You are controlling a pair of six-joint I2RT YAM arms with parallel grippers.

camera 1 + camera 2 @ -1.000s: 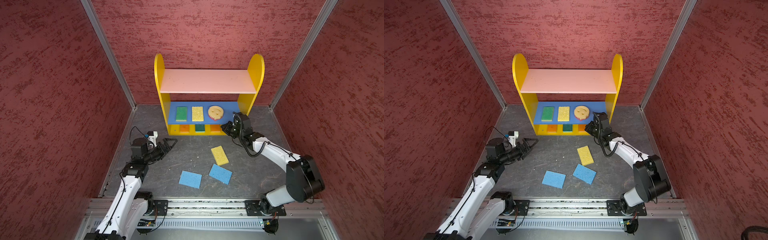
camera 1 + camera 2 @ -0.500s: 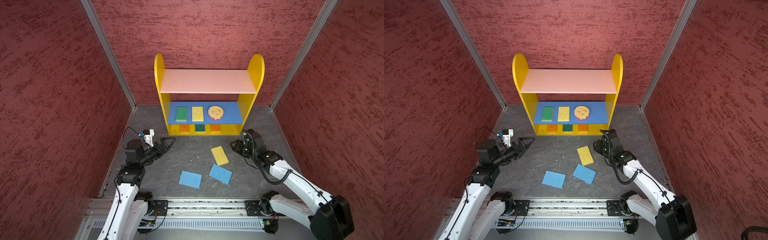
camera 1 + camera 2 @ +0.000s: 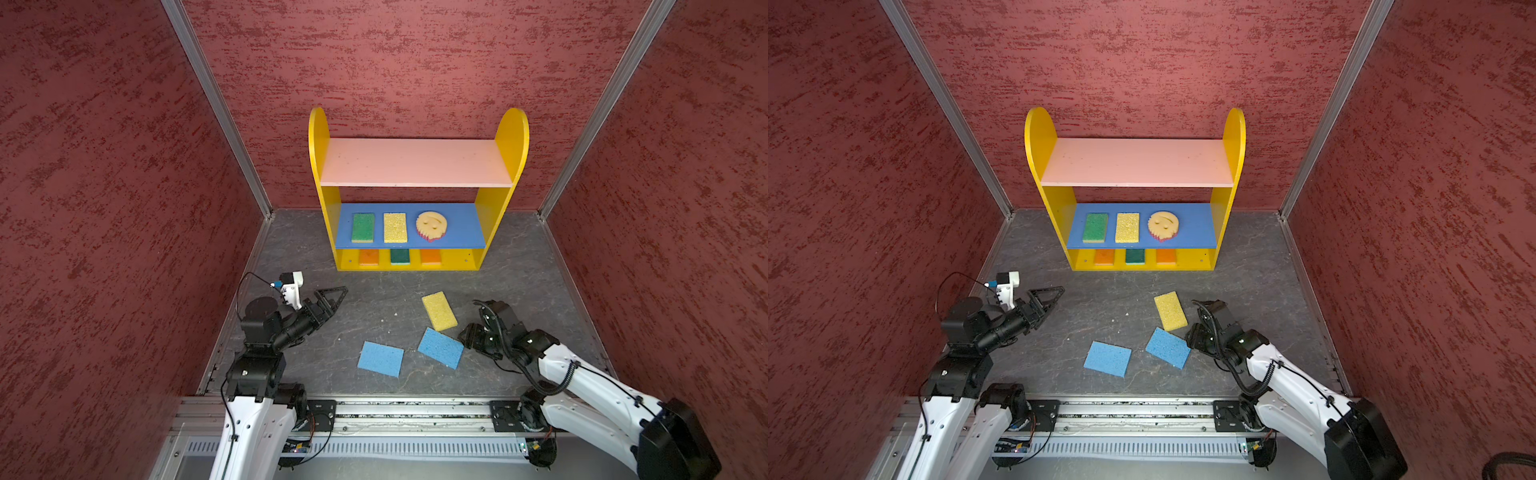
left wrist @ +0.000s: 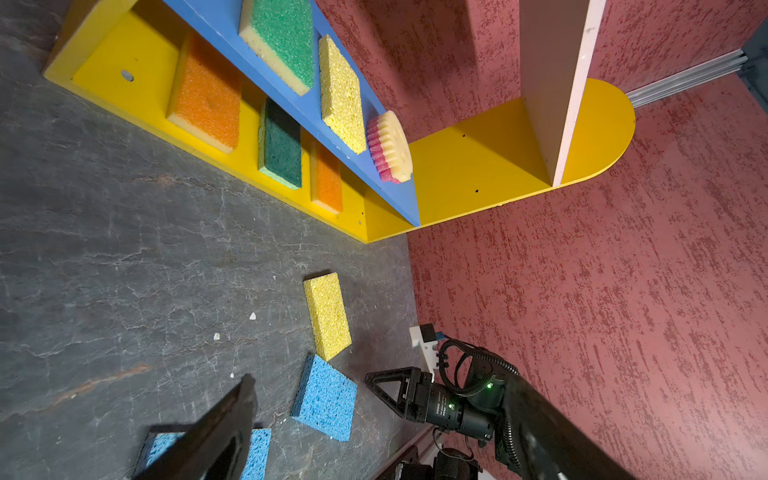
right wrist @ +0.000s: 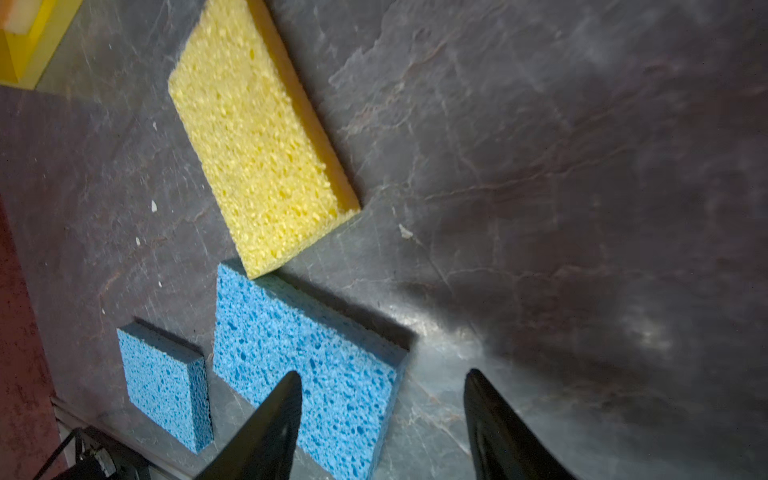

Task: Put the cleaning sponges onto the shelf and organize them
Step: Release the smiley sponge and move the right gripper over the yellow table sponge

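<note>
Back from the shelf [image 3: 415, 162], my right end effector [image 5: 382, 374] has dropped low, jaws spread and empty, over the nearer blue sponge [image 5: 291, 332]. That sponge lies flat on the surface [image 3: 374, 303], its corner meeting the yellow sponge [image 5: 257, 145]. One finger overlaps the blue edge, so I should shift until both straddle it, then descend squarely without nudging the yellow one. My left end effector [image 3: 330, 299] waits spread, well apart.

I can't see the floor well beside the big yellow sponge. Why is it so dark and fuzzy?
Right wrist view: a big shadow darkens the floor beside the yellow sponge, with one pale glare patch, and everything is slightly smeared. Left wrist view: only the near black fingers are blurry. Both top views: bright and sharp.
</note>
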